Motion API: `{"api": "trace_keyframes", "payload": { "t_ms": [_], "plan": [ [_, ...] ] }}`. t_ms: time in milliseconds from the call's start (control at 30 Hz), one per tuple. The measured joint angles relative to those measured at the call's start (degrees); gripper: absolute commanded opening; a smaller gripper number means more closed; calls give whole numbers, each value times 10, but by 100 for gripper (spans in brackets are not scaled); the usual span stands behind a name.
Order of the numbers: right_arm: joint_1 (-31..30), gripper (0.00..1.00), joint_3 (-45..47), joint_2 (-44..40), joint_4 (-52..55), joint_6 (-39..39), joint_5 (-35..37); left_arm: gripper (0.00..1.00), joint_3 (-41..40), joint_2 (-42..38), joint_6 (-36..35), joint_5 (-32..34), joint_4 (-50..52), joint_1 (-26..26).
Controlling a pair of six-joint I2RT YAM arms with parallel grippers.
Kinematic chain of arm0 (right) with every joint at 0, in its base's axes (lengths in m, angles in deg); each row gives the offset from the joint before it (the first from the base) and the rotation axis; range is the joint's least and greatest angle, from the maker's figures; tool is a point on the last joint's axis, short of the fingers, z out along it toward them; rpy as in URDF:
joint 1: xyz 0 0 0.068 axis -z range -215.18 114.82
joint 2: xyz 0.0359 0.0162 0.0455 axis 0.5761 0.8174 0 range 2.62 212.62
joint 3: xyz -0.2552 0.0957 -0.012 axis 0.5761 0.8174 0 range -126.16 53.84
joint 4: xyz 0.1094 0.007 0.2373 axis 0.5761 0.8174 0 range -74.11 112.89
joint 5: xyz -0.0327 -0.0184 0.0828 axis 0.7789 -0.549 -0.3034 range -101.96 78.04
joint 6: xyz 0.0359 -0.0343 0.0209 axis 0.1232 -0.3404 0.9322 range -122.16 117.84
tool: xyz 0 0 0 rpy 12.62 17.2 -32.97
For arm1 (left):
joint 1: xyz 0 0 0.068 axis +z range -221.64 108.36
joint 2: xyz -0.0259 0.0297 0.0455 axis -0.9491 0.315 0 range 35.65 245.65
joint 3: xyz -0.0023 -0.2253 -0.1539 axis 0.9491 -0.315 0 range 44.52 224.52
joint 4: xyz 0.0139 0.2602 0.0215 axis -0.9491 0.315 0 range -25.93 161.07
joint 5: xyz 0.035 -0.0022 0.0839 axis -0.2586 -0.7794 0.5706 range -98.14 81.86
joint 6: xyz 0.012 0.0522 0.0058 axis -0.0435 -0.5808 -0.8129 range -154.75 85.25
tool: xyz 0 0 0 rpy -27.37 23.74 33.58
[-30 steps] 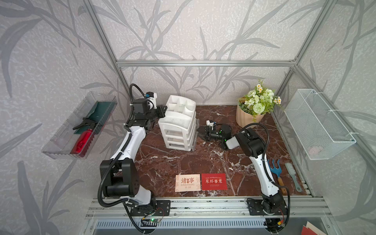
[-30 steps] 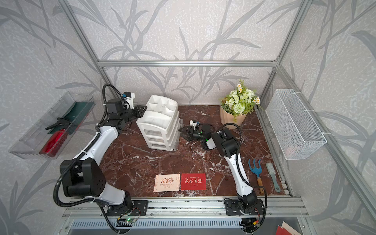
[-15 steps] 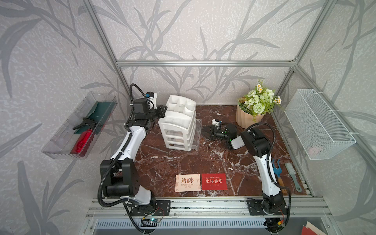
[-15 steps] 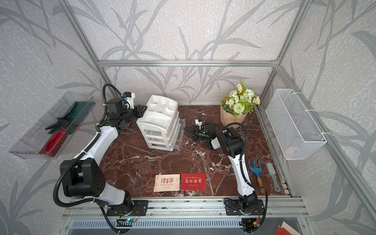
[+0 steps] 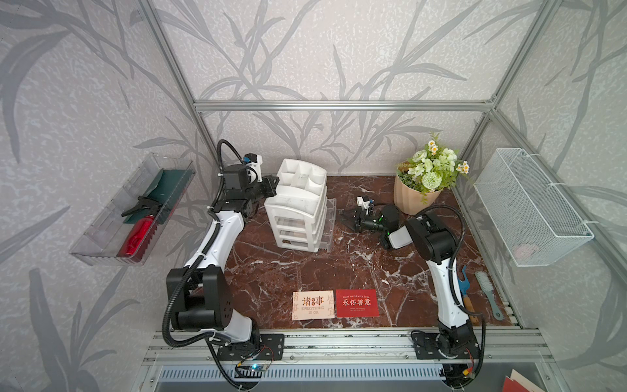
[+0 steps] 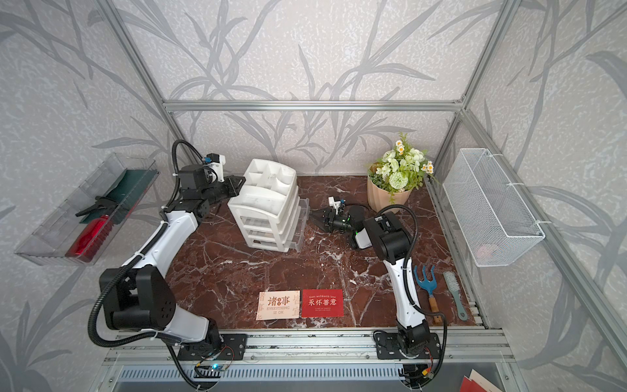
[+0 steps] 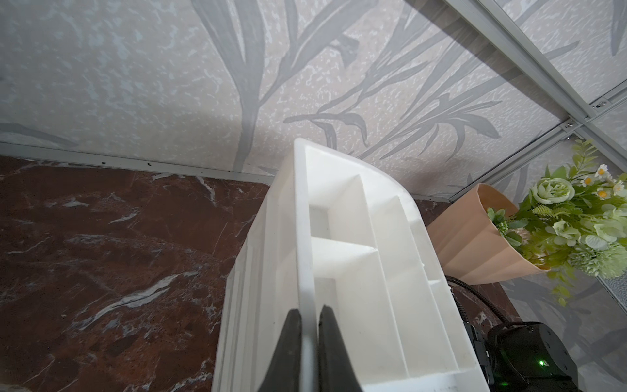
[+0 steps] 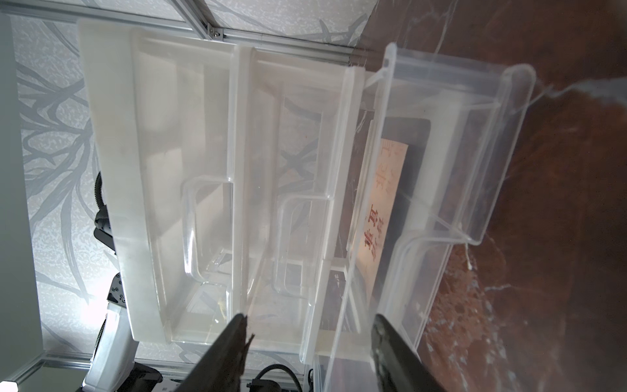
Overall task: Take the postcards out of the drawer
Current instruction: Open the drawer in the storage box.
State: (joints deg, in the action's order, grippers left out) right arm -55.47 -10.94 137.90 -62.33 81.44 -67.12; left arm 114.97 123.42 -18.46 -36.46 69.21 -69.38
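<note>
The organizer (image 7: 302, 220) is pinched by the left hand (image 7: 308, 317). The drawer's (image 8: 492, 135) flat postcard (image 8: 380, 203), near the middle of the right wrist view, could be pushed deeper by the open right hand (image 8: 310, 319).

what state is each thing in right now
left end effector, shut on organizer rim
right end effector, open, empty
lowest drawer, pulled partly out
third postcard, inside lowest drawer
peach postcard, out, flat on table
red postcard, out, flat beside it

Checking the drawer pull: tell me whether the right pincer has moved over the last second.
Yes. The right pincer has backed away from the white drawer unit, toward the flower pot.
</note>
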Motion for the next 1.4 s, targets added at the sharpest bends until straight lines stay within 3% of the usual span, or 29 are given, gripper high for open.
{"api": "trace_keyframes", "payload": {
  "t_ms": [333, 600, 833, 1033, 1400],
  "plan": [
    [0, 52, 0, -18, 20, -28, -32, 0, -17, -43, -18, 115, 19, -24],
    [-1, 52, 4, -129, 247, -188, -19, 0, -28, -69, -24, 213, 28, -39],
    [-23, 51, -33, -206, 521, -365, 71, 0, -49, -101, -27, 288, 44, -41],
    [-75, 51, -111, -207, 701, -469, 165, 0, -50, -107, -33, 297, 56, -38],
    [-132, 48, -261, -171, 869, -560, 293, 0, -49, -105, -36, 288, 55, -36]
  ]
}}
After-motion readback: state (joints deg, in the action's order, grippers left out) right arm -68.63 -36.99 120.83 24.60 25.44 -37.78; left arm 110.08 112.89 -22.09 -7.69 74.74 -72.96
